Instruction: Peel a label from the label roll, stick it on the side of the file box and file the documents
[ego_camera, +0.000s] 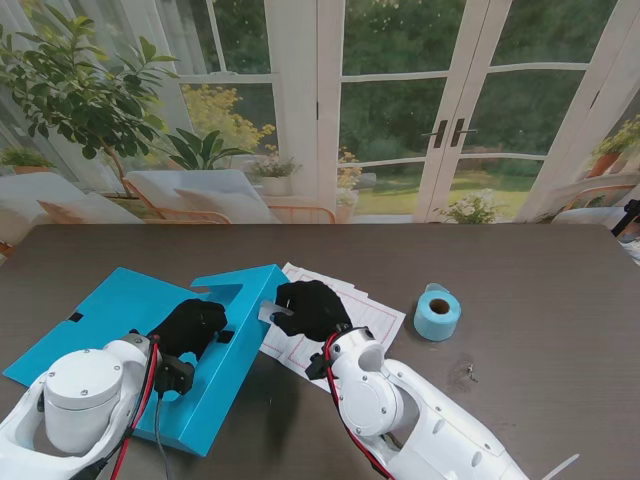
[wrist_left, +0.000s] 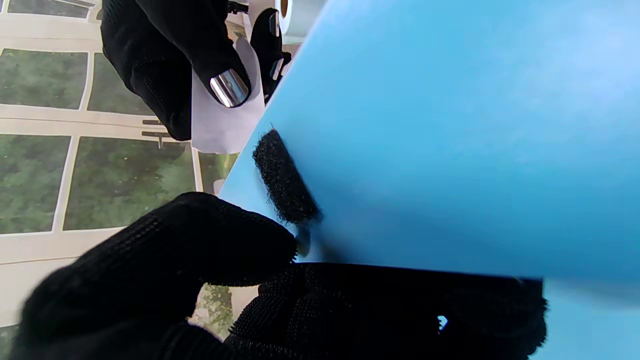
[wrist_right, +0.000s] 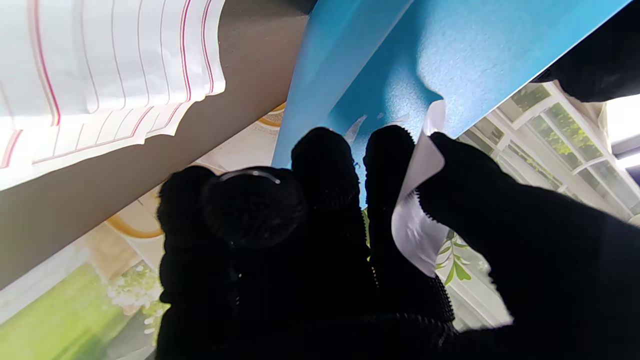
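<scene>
Label (wrist_right: 417, 220) is pinched between right hand (ego_camera: 312, 308) fingers at frame centre, beside the file box (ego_camera: 150, 300) flap gripped by left hand (ego_camera: 190, 328); pressing on is judged next.

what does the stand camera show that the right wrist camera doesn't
Only the stand view shows the blue label roll standing on the table to the right of the papers, and the left hand gripping the folder's panel. The right wrist view shows up close how the white label is pinched between the right hand's fingers at the folder's edge. Both show the blue file box, the lined documents and the right hand holding the label.
</scene>
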